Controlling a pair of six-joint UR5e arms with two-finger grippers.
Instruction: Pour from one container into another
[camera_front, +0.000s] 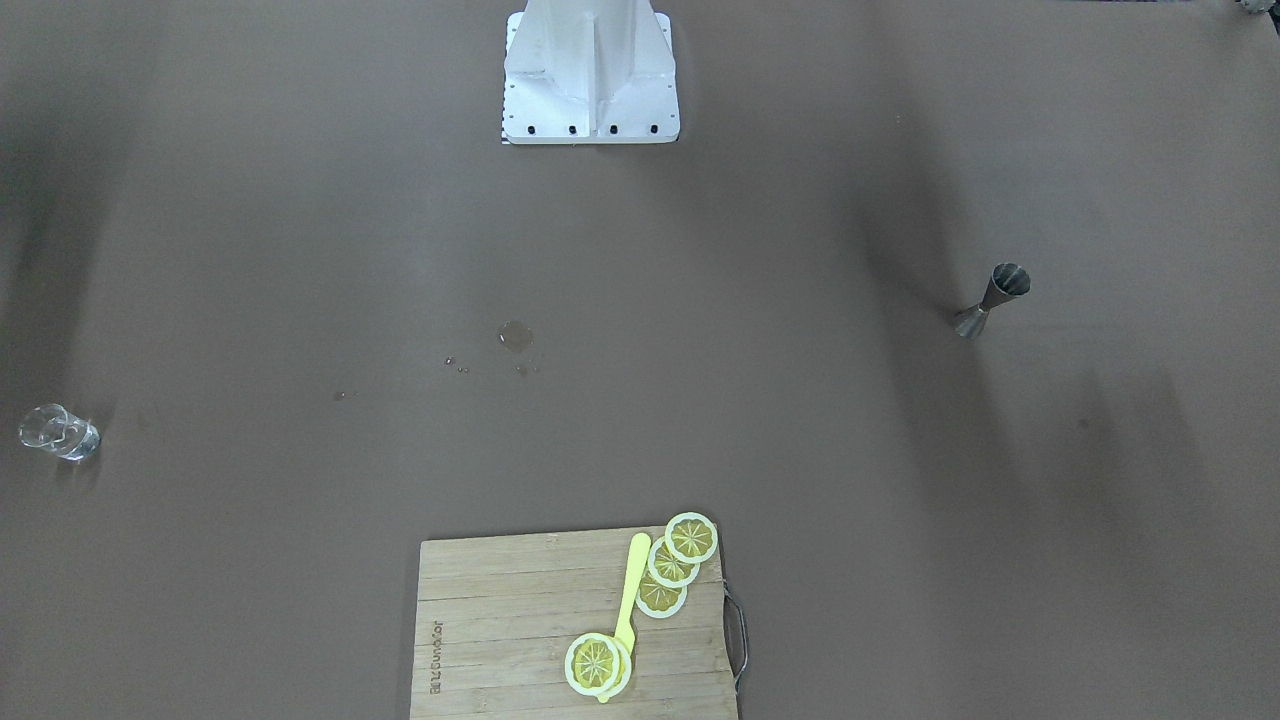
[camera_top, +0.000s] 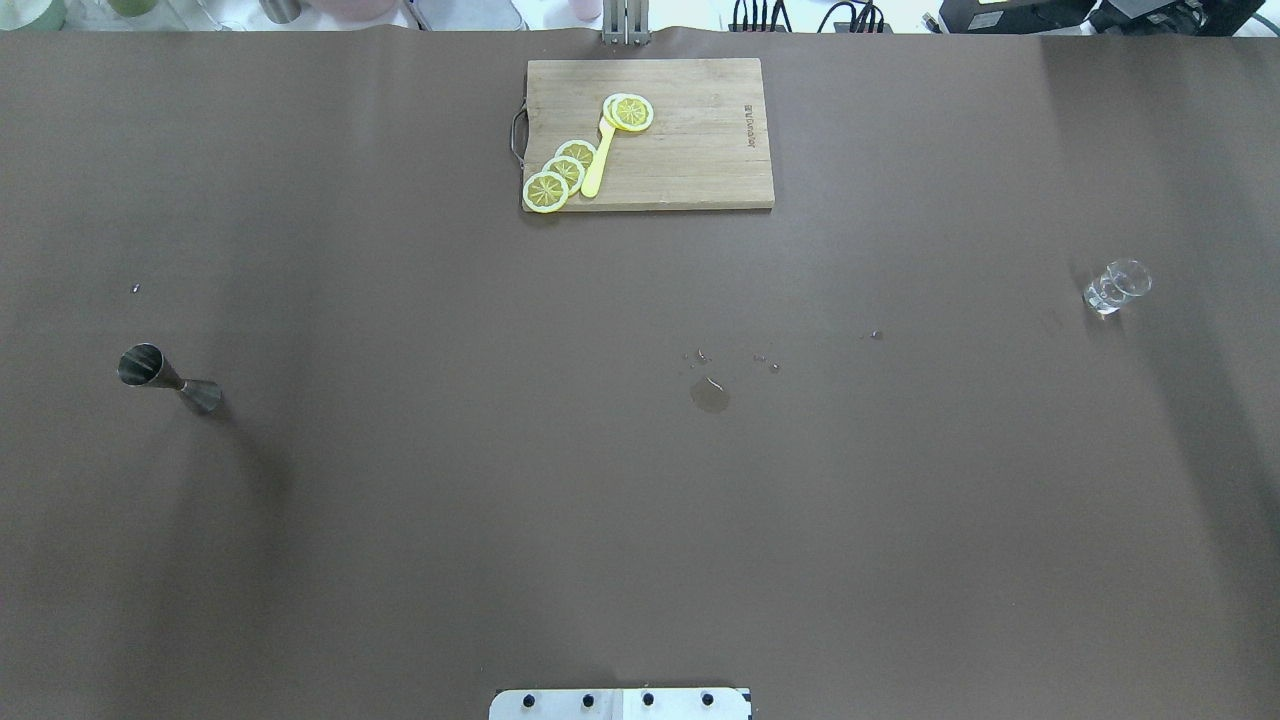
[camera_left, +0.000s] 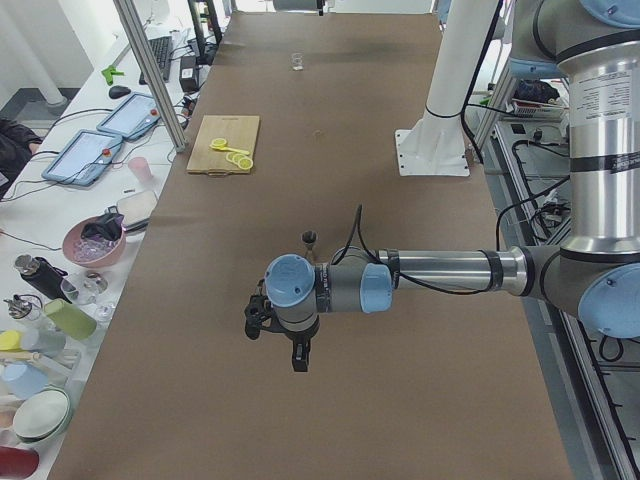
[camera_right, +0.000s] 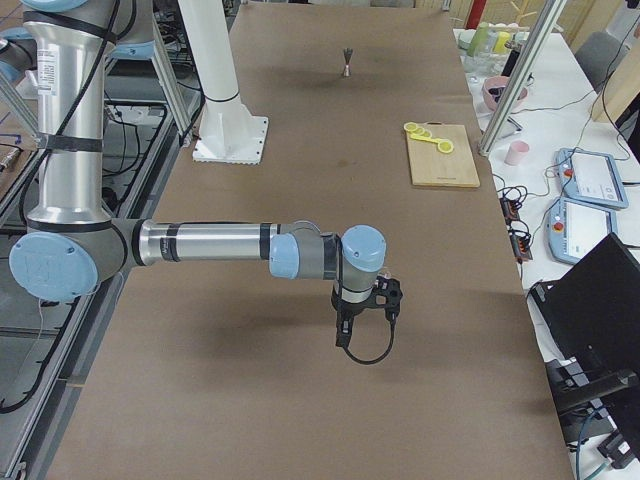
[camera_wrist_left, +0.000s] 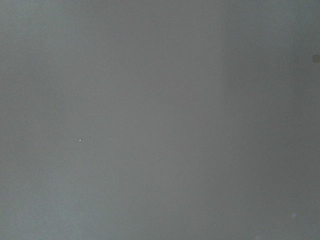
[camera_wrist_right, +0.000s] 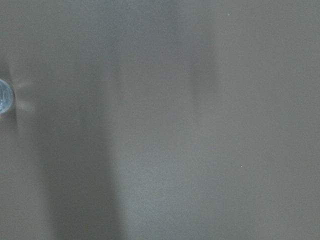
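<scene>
The grey steel jigger (camera_top: 168, 378) stands upright on the brown table, on my left side; it also shows in the front view (camera_front: 990, 300) and beyond my left arm (camera_left: 309, 237). The small clear glass (camera_top: 1117, 286) stands upright far over on my right side (camera_front: 58, 432), and its rim peeks in at the right wrist view's left edge (camera_wrist_right: 4, 96). My left gripper (camera_left: 285, 345) hangs over bare table, short of the jigger. My right gripper (camera_right: 365, 325) hangs over bare table as well. Both show only in the side views, so I cannot tell whether they are open or shut.
A wooden cutting board (camera_top: 700, 150) with lemon slices (camera_top: 560, 172) and a yellow knife (camera_top: 597, 165) lies at the table's far edge. A small puddle (camera_top: 709, 394) with droplets wets the middle of the table. The white robot base (camera_front: 590, 70) stands at the near edge.
</scene>
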